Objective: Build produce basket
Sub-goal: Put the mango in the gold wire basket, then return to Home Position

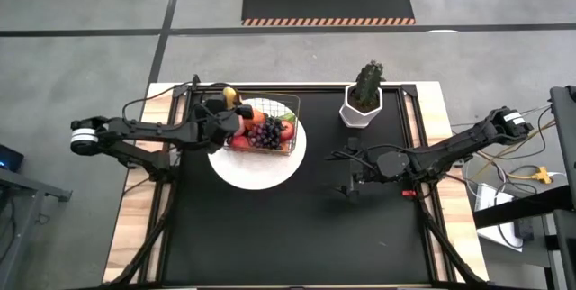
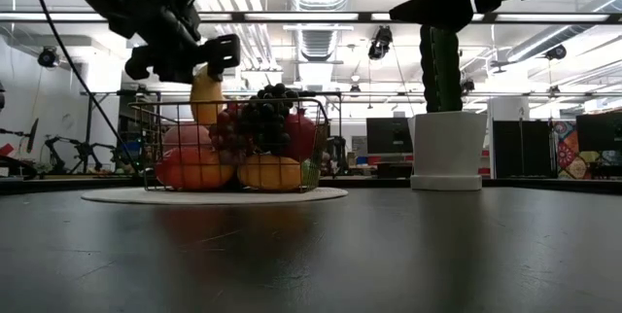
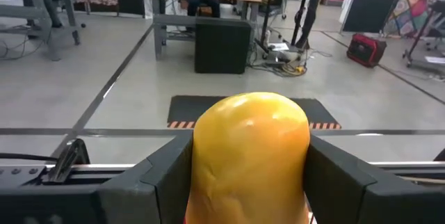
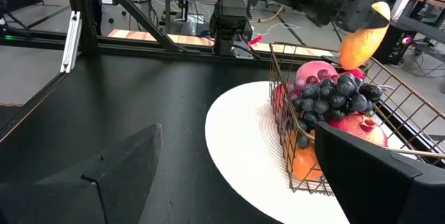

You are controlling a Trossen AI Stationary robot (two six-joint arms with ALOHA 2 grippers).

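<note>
The wire mesh basket (image 1: 267,124) stands on a round white plate (image 1: 256,166) and holds grapes (image 4: 332,97), a pink peach (image 4: 314,71), orange and red fruit. My left gripper (image 1: 225,110) is shut on a yellow mango (image 1: 230,96) over the basket's far left corner; it also shows in the low view (image 2: 206,94) and in the right wrist view (image 4: 361,37). My right gripper (image 1: 353,180) is open and empty above the black table, to the right of the plate, its fingers (image 4: 104,182) pointing toward the basket. My left gripper pinches the mango's two opposite sides (image 3: 201,161) between its two fingers (image 3: 156,179). The fingers slant down from the table's left toward its far edge. The mango hangs below them (image 2: 206,109), roughly upright, its lower end about level with the basket's rim, above the fruit.
A green cactus-like plant in a white hexagonal pot (image 1: 362,108) stands at the table's far right. The black table top (image 1: 297,236) lies bare in front of the plate. A striped mat (image 1: 328,4) lies on the floor beyond the table.
</note>
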